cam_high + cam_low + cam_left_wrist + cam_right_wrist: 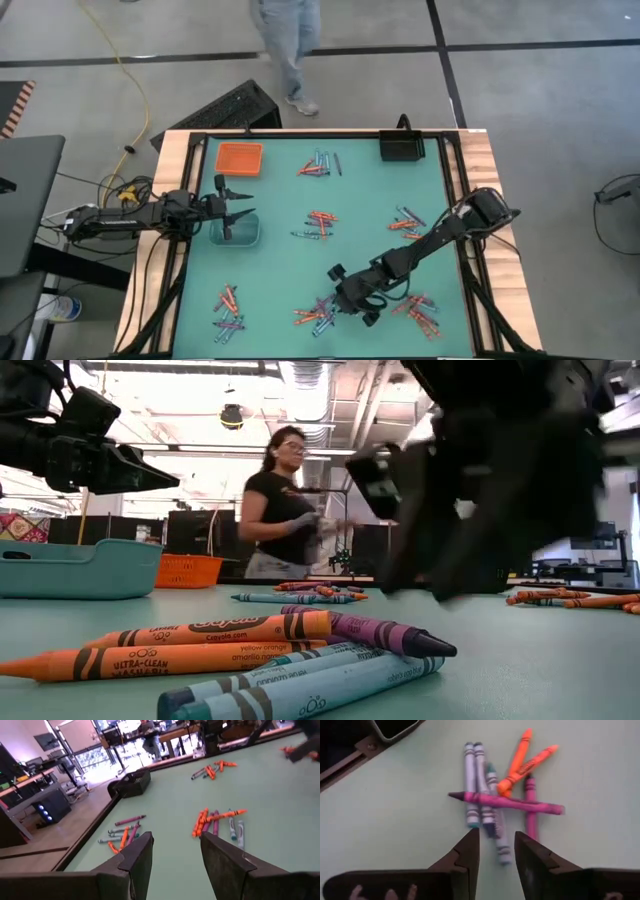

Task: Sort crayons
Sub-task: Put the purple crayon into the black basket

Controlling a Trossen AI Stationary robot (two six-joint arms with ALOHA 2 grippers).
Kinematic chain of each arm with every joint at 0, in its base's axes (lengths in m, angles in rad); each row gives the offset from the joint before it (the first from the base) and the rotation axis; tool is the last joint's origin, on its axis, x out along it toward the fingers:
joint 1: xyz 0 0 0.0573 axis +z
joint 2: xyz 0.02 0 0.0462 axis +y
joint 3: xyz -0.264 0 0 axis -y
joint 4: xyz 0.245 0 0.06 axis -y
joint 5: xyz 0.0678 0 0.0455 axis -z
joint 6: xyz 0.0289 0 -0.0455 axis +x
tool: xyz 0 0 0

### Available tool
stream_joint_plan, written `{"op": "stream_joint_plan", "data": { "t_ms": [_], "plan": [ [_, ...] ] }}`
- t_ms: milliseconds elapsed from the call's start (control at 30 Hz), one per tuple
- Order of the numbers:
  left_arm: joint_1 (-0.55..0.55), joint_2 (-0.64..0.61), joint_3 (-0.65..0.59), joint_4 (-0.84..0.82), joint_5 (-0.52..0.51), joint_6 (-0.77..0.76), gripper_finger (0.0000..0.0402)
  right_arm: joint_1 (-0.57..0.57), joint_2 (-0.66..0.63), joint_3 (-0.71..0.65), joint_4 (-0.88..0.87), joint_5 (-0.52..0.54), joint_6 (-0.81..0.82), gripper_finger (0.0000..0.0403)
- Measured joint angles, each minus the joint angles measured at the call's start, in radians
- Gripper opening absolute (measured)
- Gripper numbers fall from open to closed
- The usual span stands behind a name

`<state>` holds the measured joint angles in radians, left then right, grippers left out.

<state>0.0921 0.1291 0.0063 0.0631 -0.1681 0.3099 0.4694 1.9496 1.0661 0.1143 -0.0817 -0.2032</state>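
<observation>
Crayons lie in several small piles on the green table. My right gripper [340, 295] is open just above the near-middle pile [315, 318], touching nothing. In the right wrist view its fingers [497, 845] stand just short of this pile's blue-grey, purple and orange crayons [492, 802]. One purple crayon [510, 802] lies across the others. The low view shows the same pile up close [250, 645]. My left gripper [238, 203] is open and empty above the teal tray [236, 232] at the table's left; it also shows in the left wrist view [175, 850].
An orange tray [239, 158] stands at the far left and a black tray [401, 148] at the far right. Other crayon piles lie at the far middle [320, 166], centre [318, 224], right [405, 224], near left [228, 312] and near right [420, 310]. A person [290, 50] stands beyond the far edge.
</observation>
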Motion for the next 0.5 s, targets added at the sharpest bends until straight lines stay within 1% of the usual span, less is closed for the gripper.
{"op": "stream_joint_plan", "data": {
  "t_ms": [133,333,500],
  "plan": [
    [0.000,0.013,0.000,-0.004,0.005,0.000,0.0158,0.000,0.034,0.023,-0.020,-0.002,-0.005,0.0122],
    [0.000,0.028,0.000,-0.005,0.005,0.000,0.0158,-0.006,0.036,0.025,-0.051,0.001,0.001,0.0120],
    [0.000,0.028,0.000,-0.006,0.005,0.000,0.0158,-0.015,0.034,0.026,-0.069,0.001,0.014,0.0099]
  ]
}}
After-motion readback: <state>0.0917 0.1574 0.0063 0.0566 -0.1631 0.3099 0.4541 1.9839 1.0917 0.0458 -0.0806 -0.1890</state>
